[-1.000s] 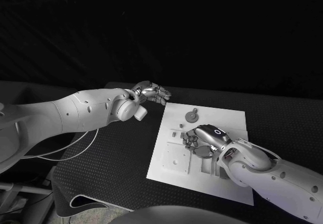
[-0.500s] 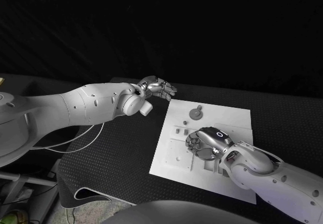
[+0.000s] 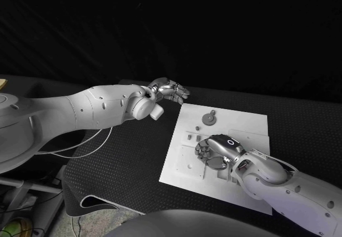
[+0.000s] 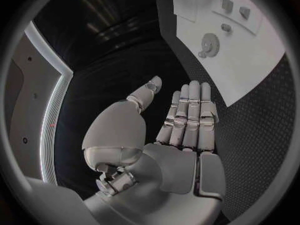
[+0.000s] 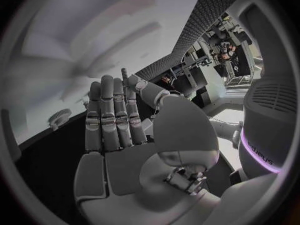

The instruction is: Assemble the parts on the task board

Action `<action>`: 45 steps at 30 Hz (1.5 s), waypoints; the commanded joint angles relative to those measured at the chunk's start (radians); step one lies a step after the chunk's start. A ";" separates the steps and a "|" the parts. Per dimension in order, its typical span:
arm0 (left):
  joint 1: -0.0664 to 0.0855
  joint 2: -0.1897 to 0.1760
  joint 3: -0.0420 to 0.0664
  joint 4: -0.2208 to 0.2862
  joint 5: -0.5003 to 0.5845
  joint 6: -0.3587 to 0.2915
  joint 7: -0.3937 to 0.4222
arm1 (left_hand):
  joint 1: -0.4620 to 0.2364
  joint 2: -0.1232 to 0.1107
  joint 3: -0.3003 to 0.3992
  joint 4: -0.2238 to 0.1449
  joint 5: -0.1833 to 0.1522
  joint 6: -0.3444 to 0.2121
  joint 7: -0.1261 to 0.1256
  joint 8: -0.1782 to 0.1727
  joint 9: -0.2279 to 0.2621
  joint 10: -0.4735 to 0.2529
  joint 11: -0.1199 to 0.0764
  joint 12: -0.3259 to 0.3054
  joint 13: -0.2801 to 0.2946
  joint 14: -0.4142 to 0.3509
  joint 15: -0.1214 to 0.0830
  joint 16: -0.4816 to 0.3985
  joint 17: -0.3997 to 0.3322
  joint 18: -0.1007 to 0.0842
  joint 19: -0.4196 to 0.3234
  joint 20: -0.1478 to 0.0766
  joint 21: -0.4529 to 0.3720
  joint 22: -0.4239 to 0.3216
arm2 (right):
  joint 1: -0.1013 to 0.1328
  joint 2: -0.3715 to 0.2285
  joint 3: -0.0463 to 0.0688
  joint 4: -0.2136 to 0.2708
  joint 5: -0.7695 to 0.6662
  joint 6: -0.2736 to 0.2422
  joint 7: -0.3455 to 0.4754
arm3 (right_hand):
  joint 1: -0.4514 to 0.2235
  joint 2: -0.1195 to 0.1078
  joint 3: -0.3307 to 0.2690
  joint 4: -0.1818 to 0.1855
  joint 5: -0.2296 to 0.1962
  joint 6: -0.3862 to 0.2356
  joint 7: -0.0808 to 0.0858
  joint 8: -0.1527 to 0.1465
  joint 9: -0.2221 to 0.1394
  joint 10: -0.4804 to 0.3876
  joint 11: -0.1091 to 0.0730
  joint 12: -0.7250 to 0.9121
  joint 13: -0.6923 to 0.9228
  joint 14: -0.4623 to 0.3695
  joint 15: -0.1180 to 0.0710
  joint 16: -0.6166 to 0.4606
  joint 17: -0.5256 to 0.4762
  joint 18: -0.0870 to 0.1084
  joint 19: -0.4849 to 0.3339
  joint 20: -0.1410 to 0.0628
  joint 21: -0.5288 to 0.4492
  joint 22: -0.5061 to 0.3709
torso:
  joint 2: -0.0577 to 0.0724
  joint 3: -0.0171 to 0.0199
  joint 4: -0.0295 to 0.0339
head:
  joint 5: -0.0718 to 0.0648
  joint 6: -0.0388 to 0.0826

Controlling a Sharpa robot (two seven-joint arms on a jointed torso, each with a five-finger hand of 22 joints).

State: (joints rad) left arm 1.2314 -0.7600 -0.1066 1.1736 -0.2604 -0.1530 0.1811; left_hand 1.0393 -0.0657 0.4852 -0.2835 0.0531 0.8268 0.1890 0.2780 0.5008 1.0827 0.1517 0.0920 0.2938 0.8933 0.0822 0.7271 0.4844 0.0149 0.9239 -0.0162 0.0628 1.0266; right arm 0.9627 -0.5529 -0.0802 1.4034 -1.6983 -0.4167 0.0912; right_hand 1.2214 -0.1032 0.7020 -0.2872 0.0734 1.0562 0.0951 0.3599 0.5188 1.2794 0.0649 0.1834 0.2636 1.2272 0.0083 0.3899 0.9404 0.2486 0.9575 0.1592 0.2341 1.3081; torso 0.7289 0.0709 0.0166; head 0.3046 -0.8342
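The white task board [image 3: 246, 123] lies in the middle of the black table. A round gear part [image 3: 209, 118] sits near its far edge, and small parts [image 3: 190, 138] stand along its left side. My right hand [image 3: 217, 151] hovers palm down over the board's middle, fingers straight and side by side in the right wrist view [image 5: 115, 120], with a small thin part held between thumb and fingertip. My left hand [image 3: 169, 91] floats beyond the board's far left corner. In its wrist view the left hand [image 4: 181, 120] is flat and empty, with the board [image 4: 250, 55] and gear [image 4: 209, 44] ahead of it.
A white cable [image 3: 93, 146] loops on the table under my left arm. The table's front left corner [image 3: 80, 203] lies close to the robot. Bare black mat [image 3: 135, 148] stretches left of the board.
The head camera has shifted a little. My left hand has drawn slightly farther from the robot, near the board's far corner. The right hand stays over the board's middle.
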 commanded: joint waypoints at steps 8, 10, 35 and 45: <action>0.003 0.002 0.001 0.002 0.006 -0.001 0.012 | 0.005 -0.003 -0.004 0.001 0.000 0.001 0.003 0.003 -0.001 -0.003 -0.004 0.006 -0.002 0.009 0.000 -0.006 0.002 0.000 0.008 0.000 0.005 -0.002 | -0.002 -0.002 -0.002 -0.008 -0.048 0.019 -0.002 | 0.002 0.009 0.002 -0.004 0.007 0.002 0.004 -0.002 0.001 0.002 0.002 -0.005 0.002 -0.001 -0.007 -0.003 0.001 0.013 0.000 0.002 0.005 0.024 | 0.000 0.0009 -0.0010 | 0.002 -0.003; 0.003 0.001 0.001 0.002 0.006 -0.002 0.012 | 0.005 -0.003 -0.004 0.002 0.000 0.001 0.003 0.003 -0.001 -0.003 -0.004 0.006 -0.002 0.009 0.000 -0.006 0.002 0.000 0.008 0.000 0.005 -0.002 | -0.002 -0.004 -0.003 -0.009 -0.052 0.019 -0.003 | 0.002 0.009 0.002 -0.004 0.007 0.002 0.004 -0.002 0.001 0.002 0.002 -0.005 0.002 -0.001 -0.007 -0.003 0.002 0.013 0.000 0.002 0.005 0.024 | 0.000 0.0009 -0.0010 | 0.002 -0.003; 0.003 0.001 0.001 0.003 0.007 -0.001 0.011 | 0.005 -0.003 -0.004 0.002 0.000 0.001 0.003 0.004 -0.002 -0.003 -0.004 0.006 -0.003 0.009 0.000 -0.008 0.004 0.000 0.008 0.000 0.005 -0.004 | -0.001 -0.002 -0.005 -0.017 -0.044 0.045 0.002 | 0.002 0.009 0.001 -0.004 0.007 0.002 0.004 -0.002 0.003 0.002 0.002 -0.005 0.004 -0.001 -0.007 -0.004 0.003 0.013 -0.001 0.002 0.006 0.024 | 0.000 0.0009 -0.0012 | 0.000 -0.009; 0.004 0.001 0.001 0.003 0.007 -0.001 0.010 | 0.005 -0.003 -0.004 0.002 0.000 0.000 0.003 0.004 -0.002 -0.004 -0.004 0.007 -0.003 0.009 0.000 -0.008 0.004 0.000 0.008 0.000 0.005 -0.004 | -0.001 0.000 -0.016 -0.019 -0.050 0.070 0.000 | 0.001 0.009 0.001 -0.004 0.007 0.002 0.004 -0.003 0.003 0.001 0.003 -0.006 0.005 -0.001 -0.006 -0.005 0.003 0.013 -0.002 0.003 0.006 0.024 | 0.000 0.0008 -0.0008 | -0.002 -0.011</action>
State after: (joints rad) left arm 1.2335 -0.7602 -0.1065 1.1743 -0.2596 -0.1531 0.1808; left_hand 1.0393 -0.0657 0.4852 -0.2835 0.0531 0.8268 0.1890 0.2779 0.5000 1.0827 0.1517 0.0920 0.2922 0.8933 0.0822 0.7232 0.4872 0.0149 0.9239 -0.0162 0.0628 1.0238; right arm 0.9654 -0.5530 -0.0922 1.3854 -1.7361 -0.3879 0.0889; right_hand 1.2201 -0.1045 0.7020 -0.2873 0.0733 1.0556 0.0956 0.3598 0.5221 1.2776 0.0666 0.1814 0.2676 1.2270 0.0086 0.3899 0.9421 0.2485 0.9575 0.1592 0.2341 1.3076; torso 0.7287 0.0713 0.0153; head 0.3029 -0.8444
